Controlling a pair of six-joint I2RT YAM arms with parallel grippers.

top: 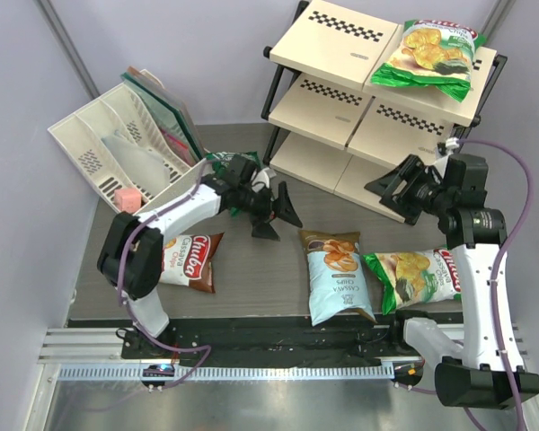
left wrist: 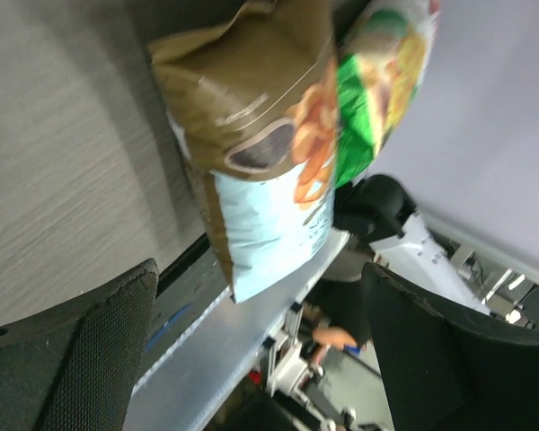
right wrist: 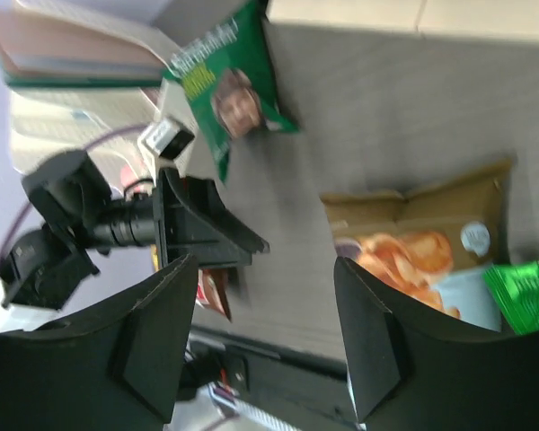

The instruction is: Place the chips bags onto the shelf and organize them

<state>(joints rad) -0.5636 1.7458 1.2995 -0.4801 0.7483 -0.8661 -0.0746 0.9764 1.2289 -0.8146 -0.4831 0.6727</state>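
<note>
With the left hand (top: 283,223) and right hand (top: 379,196) both hanging empty, fingers apart, the light blue chips bag (top: 338,275) is lying on the worktop (top: 265,269) touching a green-and-white chips bag (top: 415,275), so pinching either glossy bag is risking dragging its neighbour along.

Bright, even light is cast from above; only soft shadows are thrown on the table (top: 260,265). A sheen is seen on the blue bag (left wrist: 269,224). Both wrist views are blurred, the left more so.
</note>
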